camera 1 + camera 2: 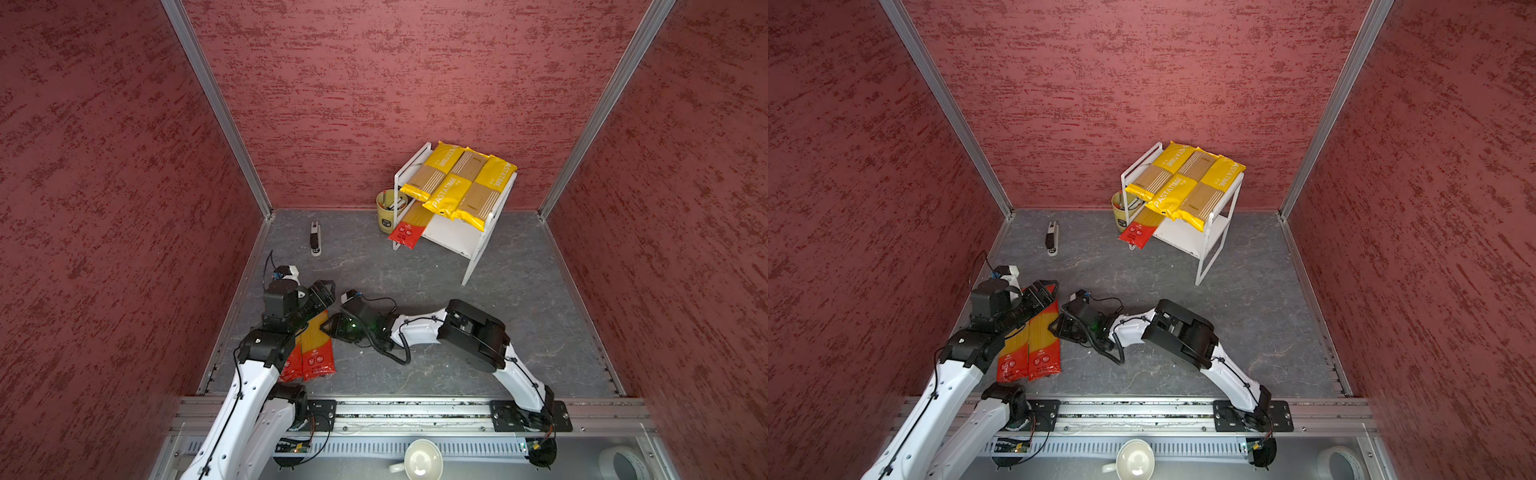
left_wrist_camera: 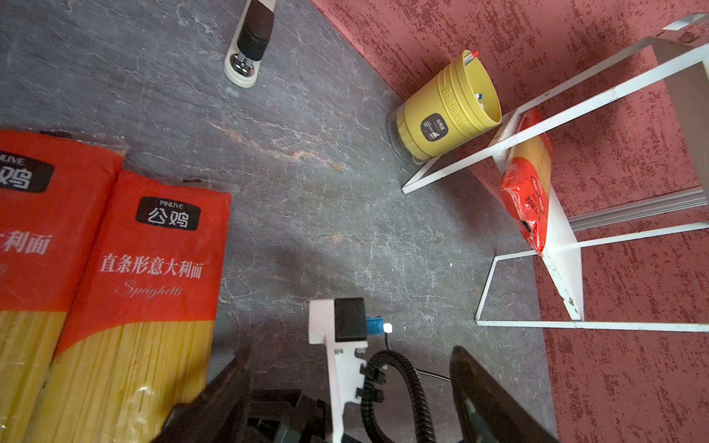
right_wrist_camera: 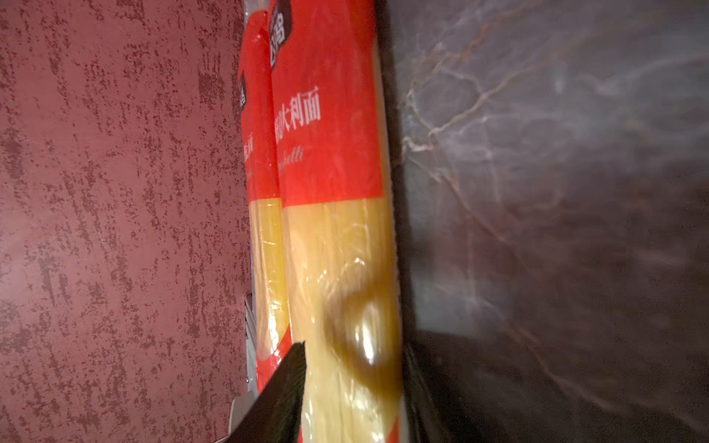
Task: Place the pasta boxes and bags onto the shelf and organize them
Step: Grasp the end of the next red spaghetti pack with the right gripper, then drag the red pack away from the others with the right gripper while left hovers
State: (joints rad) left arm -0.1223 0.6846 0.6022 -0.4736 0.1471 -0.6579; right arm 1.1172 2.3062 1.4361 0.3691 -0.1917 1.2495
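Note:
Two red-ended spaghetti packs (image 1: 318, 353) (image 1: 1042, 345) lie side by side on the grey floor at the front left. My right gripper (image 1: 328, 326) (image 3: 355, 345) reaches across to the right-hand pack (image 3: 330, 153); its jaws are apart, one on each face of the pack's clear noodle middle. My left gripper (image 1: 1044, 291) (image 2: 347, 354) hovers open above the packs' far ends with nothing in it. The white shelf (image 1: 451, 237) stands at the back right. Three yellow packs (image 1: 461, 183) lie on its top. Another red-ended pack (image 1: 409, 230) (image 2: 527, 191) sticks out of the lower tier.
A yellow cup of pens (image 1: 388, 214) (image 2: 447, 107) stands against the shelf's left side. A stapler (image 1: 316, 239) (image 2: 251, 42) lies near the back left. Red walls close in three sides. A white mug (image 1: 419, 459) and a tape roll (image 1: 623, 461) sit in front of the rail.

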